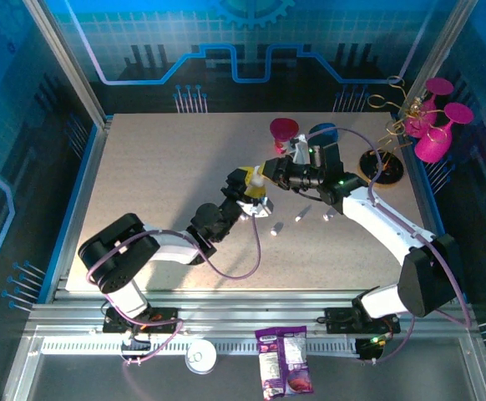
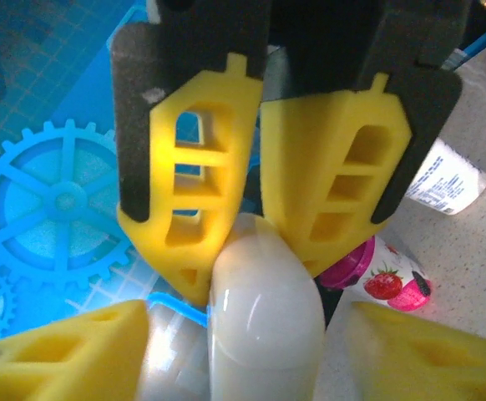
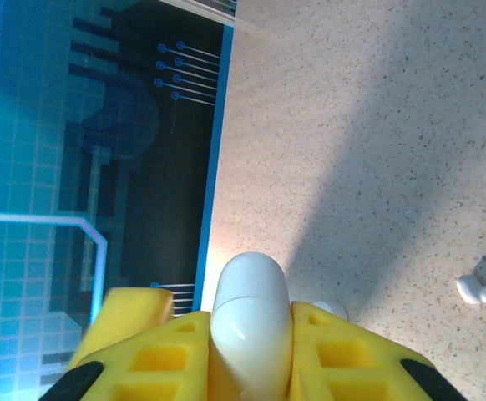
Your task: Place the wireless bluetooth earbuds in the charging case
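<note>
A white pebble-shaped charging case (image 1: 258, 180) hangs above the middle of the table, lid closed. My right gripper (image 1: 268, 174) is shut on it; in the right wrist view its yellow fingers (image 3: 176, 351) press both sides of the charging case (image 3: 250, 322). My left gripper (image 1: 250, 197) stands open around the same case (image 2: 264, 317), its fingers (image 2: 76, 355) spread wide and apart from it. The right gripper (image 2: 255, 267) pinches the case's far end. Four small white earbuds (image 1: 275, 228) (image 1: 301, 215) (image 1: 328, 217) lie on the table below. One earbud (image 3: 475, 290) shows at right.
A pink cup (image 1: 283, 129) and a blue cup (image 1: 322, 132) stand behind the grippers. A black disc (image 1: 382, 164) and pink goblets (image 1: 435, 125) are at the back right. A strawberry-labelled pot (image 2: 385, 280) lies nearby. A snack packet (image 1: 283, 359) sits off the table's front edge.
</note>
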You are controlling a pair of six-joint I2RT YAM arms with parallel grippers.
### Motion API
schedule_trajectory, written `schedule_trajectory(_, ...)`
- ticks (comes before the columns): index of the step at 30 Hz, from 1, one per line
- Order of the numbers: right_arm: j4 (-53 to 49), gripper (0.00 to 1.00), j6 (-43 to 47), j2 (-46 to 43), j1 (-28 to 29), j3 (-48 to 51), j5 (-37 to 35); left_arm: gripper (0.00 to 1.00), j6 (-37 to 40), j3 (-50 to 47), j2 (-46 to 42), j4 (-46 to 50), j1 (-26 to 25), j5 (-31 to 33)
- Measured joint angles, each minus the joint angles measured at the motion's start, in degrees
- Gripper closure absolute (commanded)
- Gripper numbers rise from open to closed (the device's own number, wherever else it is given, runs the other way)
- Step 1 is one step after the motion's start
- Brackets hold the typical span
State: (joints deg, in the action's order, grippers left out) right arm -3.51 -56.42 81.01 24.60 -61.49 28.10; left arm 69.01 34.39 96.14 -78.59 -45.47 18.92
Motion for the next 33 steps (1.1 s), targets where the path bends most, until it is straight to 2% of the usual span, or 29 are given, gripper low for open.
schedule_trajectory(7,-3.37,0.89,11.69,1.09,-2.78,-3.10,2.78,0.06,-8.76,-6.67,-2.03,2.16,-0.90,0.83)
schedule_trajectory(9,-4.90,0.89,17.53,1.14,-4.00,-4.33,3.61,0.01,-12.24,-8.20,-4.66,6.27,-0.85,0.48)
schedule_trajectory(11,-7.45,0.90,23.91,1.14,-4.90,-6.05,4.13,0.01,-16.15,-8.48,-8.35,12.41,-0.24,-1.64)
schedule_trajectory(17,-17.29,0.95,45.68,1.14,-5.55,-10.88,4.76,0.01,-30.12,-7.48,-19.82,32.94,7.15,-18.27)
schedule_trajectory(23,-29.14,1.00,65.16,1.11,-4.87,-12.28,8.28,0.03,-42.16,-0.52,-23.15,51.67,12.87,-40.59)
schedule_trajectory(26,-35.17,1.00,72.46,1.11,-3.45,-13.97,10.43,0.10,-46.53,3.63,-23.43,58.18,13.84,-50.01)
schedule_trajectory(28,-38.56,1.00,76.56,1.11,-2.36,-15.43,12.00,0.19,-49.03,5.27,-23.78,60.63,13.92,-55.10)
schedule_trajectory(33,-45.62,1.00,83.73,1.14,1.03,-18.14,14.34,0.31,-54.03,7.50,-24.26,65.40,13.92,-64.32)
